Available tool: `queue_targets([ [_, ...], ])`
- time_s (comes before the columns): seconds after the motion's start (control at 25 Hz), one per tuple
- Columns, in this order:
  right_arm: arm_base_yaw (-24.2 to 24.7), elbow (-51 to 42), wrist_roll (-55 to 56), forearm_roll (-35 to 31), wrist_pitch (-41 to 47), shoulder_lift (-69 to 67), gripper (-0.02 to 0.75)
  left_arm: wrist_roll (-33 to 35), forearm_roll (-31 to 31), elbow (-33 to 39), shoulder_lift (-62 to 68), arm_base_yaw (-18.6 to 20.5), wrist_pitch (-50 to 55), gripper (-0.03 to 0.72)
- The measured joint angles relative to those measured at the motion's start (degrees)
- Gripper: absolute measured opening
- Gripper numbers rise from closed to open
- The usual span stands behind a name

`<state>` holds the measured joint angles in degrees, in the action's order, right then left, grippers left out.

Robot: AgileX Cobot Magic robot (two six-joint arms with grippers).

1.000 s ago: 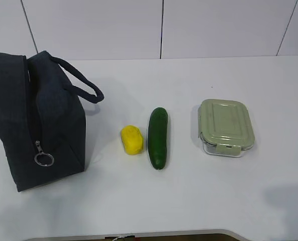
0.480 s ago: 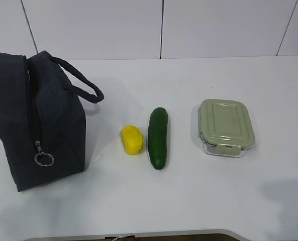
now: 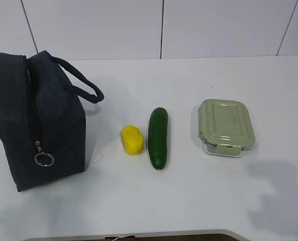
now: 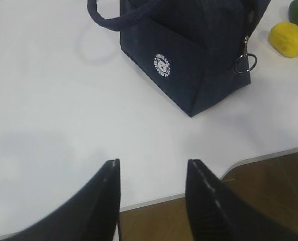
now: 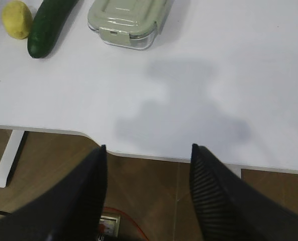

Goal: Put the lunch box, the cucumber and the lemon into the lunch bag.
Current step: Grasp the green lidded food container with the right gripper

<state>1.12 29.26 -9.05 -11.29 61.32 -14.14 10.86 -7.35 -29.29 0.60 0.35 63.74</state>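
Observation:
The navy lunch bag stands at the table's left, zipper open, with its silver ring pull hanging at the front; it also shows in the left wrist view. The yellow lemon lies beside the dark green cucumber in the middle. At the right sits the lunch box with its sage-green lid. Neither arm appears in the exterior view. My left gripper hangs open and empty over the table's front edge, short of the bag. My right gripper is open and empty at the front edge, short of the lunch box.
The white table has a curved front edge with brown floor below it. A white table leg and a red cable lie under the right side. A white wall rises behind the table.
The shadow at the table's front right has grown and crept toward the lunch box. The objects have not moved.

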Motion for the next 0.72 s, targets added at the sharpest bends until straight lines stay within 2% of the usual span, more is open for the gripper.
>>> queue_targets([
  [0.72,0.0,10.55,-0.87,-2.4,-1.62,-19.92,0.428,0.0,0.0,0.0,0.0,0.0,0.0,0.305],
])
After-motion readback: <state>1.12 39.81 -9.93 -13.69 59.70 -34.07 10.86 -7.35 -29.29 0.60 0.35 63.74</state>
